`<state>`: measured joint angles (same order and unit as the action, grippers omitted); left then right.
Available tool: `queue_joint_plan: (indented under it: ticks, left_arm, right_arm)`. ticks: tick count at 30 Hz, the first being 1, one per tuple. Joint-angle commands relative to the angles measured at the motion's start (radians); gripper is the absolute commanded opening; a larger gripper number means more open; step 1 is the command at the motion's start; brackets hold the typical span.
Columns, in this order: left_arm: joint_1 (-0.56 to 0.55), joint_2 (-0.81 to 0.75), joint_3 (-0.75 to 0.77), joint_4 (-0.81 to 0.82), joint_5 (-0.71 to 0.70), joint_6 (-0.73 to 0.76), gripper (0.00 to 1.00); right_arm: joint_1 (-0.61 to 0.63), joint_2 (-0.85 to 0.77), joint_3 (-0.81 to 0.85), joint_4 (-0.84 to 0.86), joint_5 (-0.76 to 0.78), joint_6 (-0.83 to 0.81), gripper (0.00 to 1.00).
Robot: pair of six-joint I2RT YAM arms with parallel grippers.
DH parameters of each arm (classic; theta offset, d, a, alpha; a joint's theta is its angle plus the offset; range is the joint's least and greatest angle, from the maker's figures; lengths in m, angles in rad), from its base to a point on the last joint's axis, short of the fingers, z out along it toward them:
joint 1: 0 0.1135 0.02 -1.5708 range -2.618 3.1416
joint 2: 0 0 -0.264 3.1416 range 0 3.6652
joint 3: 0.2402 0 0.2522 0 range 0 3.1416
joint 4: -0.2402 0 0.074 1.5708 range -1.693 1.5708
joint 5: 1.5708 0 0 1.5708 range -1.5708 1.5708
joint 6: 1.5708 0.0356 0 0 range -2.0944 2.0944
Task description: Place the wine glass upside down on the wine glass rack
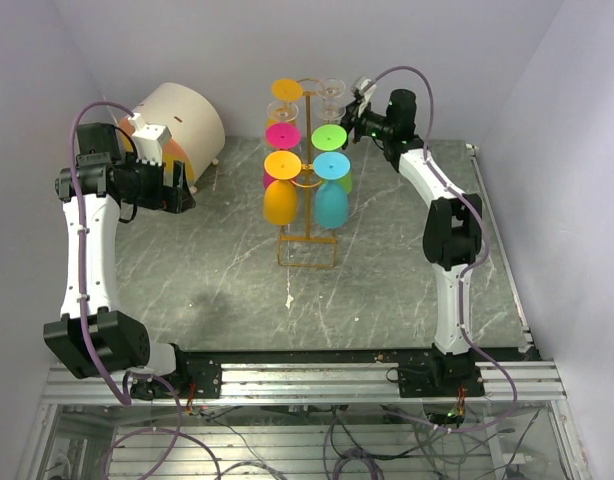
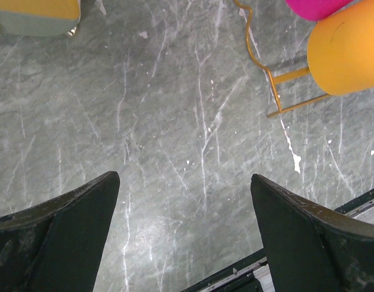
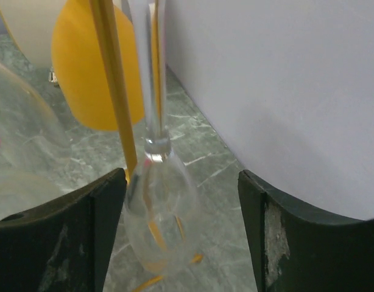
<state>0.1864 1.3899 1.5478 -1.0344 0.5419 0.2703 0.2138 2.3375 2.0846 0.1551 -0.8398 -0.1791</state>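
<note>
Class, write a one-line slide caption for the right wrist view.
Open end effector flanks a clear wine glass hanging upside down beside an upright of the yellow wine glass rack.

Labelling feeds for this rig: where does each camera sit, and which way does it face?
Top external: above and behind the arms, looking down on grey marble table, orange-yellow wire wine glass rack, both arms.
Left wrist: looks down at the table; open left gripper at bottom.
Right wrist: faces the clear upside-down wine glass on the rack, flanked by the open right gripper.
Shared: top and left wrist show the orange glass bowl.
</note>
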Motion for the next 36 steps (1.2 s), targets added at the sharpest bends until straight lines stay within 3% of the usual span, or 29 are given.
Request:
queue_joint_plan:
  ticks: [1,6,7,8,13,17,20,23,24,27,29,32,34,36]
  left_arm:
    - [-0.012,-0.014,0.026,-0.041,-0.042,0.014,1.0]
    - [-0.014,-0.057,0.0,-0.028,-0.062,-0.006,1.0]
    - [-0.014,-0.062,0.002,-0.031,-0.071,-0.004,1.0]
    - [-0.014,-0.066,0.005,-0.039,-0.084,0.003,1.0]
    - [-0.015,-0.071,0.036,-0.1,-0.146,0.018,1.0]
    - [-0.014,-0.077,0.012,-0.071,-0.251,-0.064,1.0]
    - [-0.013,-0.079,-0.013,-0.035,-0.317,-0.145,0.99]
    - [-0.01,-0.082,-0.034,-0.022,-0.288,-0.138,0.99]
    - [-0.008,-0.088,-0.046,-0.008,-0.291,-0.138,1.0]
    - [-0.005,-0.114,-0.06,0.036,-0.307,-0.15,1.0]
    - [-0.005,-0.15,-0.088,0.088,-0.315,-0.184,1.0]
    - [-0.005,-0.216,-0.192,0.225,-0.381,-0.312,1.0]
    - [-0.006,-0.244,-0.265,0.291,-0.439,-0.348,0.99]
    - [-0.007,-0.256,-0.322,0.325,-0.488,-0.33,0.99]
  right_arm:
    - [-0.044,-0.125,-0.074,0.123,-0.005,0.058,0.74]
    - [-0.073,-0.205,-0.176,0.185,-0.031,0.105,0.81]
    - [-0.081,-0.223,-0.201,0.21,-0.039,0.127,0.93]
    - [-0.087,-0.244,-0.227,0.231,-0.043,0.144,0.99]
    - [-0.106,-0.358,-0.372,0.248,-0.005,0.144,1.0]
    - [-0.122,-0.49,-0.571,0.285,0.183,0.155,1.0]
    - [-0.139,-0.631,-0.769,0.306,0.454,0.237,1.0]
    - [-0.14,-0.778,-0.956,0.206,0.94,0.43,1.0]
    - [-0.14,-0.823,-1.01,0.134,1.08,0.591,1.0]
    - [-0.137,-0.933,-1.119,-0.155,1.331,0.85,1.0]
    - [-0.132,-0.964,-1.169,-0.307,1.411,0.997,1.0]
    - [-0.131,-0.973,-1.175,-0.532,1.396,1.144,1.0]
    - [-0.125,-0.972,-1.181,-0.578,1.34,1.132,1.0]
    - [-0.091,-1.002,-1.22,-0.595,1.386,1.167,0.99]
